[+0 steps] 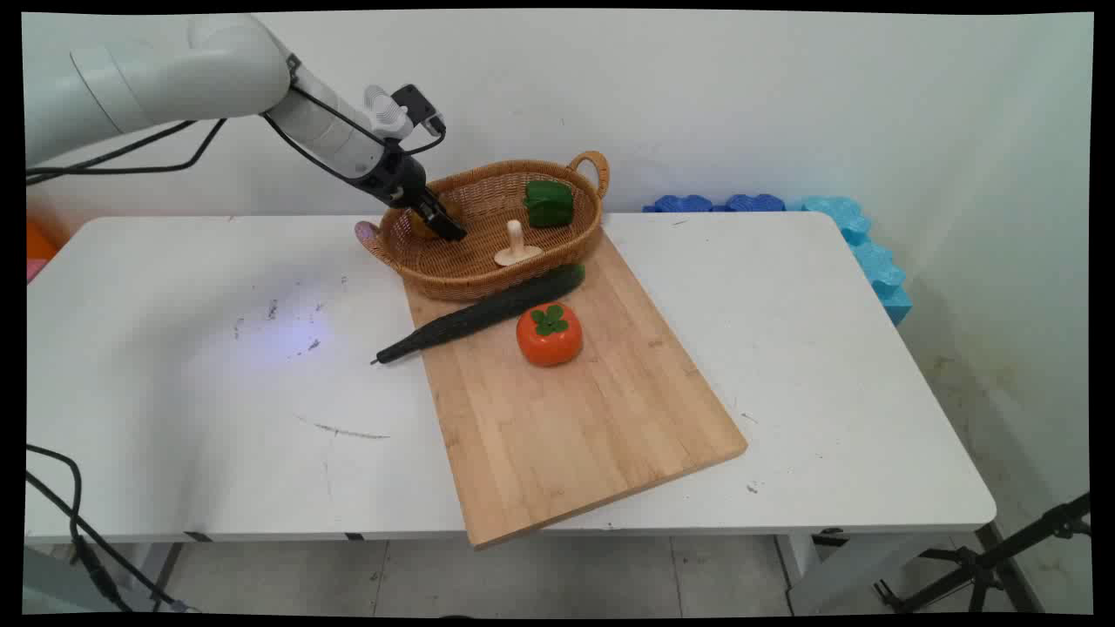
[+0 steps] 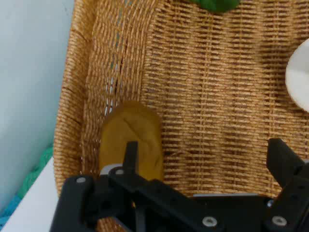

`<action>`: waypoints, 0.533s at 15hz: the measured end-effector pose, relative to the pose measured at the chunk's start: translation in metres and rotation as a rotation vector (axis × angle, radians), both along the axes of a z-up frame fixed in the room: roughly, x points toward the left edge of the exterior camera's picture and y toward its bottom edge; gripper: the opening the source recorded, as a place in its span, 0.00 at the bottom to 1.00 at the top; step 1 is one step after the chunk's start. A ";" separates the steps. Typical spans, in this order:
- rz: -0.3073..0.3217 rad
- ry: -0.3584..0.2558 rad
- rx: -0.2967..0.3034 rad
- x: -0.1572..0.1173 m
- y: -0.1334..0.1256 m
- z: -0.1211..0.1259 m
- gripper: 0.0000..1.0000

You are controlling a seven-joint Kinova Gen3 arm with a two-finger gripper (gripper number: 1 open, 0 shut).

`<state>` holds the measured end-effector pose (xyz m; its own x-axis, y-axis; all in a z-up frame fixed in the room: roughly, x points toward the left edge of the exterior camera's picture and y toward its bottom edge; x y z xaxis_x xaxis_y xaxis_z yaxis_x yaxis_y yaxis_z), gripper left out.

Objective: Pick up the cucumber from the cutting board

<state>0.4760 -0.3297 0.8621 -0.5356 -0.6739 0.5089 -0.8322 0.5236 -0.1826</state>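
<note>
My black gripper (image 1: 449,228) reaches down into the left end of a wicker basket (image 1: 488,272), and its fingers stand open. In the hand view the gripper (image 2: 207,162) hangs just above the woven floor (image 2: 217,96). A yellow-brown potato-like lump (image 2: 131,140) lies against the basket wall, right at the left finger (image 2: 130,154) and partly in the gap between the fingers. In the main view that lump (image 1: 420,229) is mostly hidden behind the hand. The basket also holds a green pepper (image 1: 548,203) and a pale mushroom (image 1: 516,246).
The basket stands at the far end of a wooden cutting board (image 1: 575,418). A long dark cucumber (image 1: 488,315) lies across the board's far left corner, and an orange persimmon (image 1: 549,333) sits beside it. Blue foam blocks (image 1: 858,235) line the table's back right edge.
</note>
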 end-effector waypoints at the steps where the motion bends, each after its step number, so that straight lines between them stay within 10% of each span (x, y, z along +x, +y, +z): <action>1: -0.003 0.001 -0.002 0.000 0.000 0.001 1.00; 8: -0.022 0.002 -0.020 0.003 0.006 0.015 1.00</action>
<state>0.4787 -0.3237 0.8766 -0.5491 -0.6520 0.5229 -0.8210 0.5377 -0.1917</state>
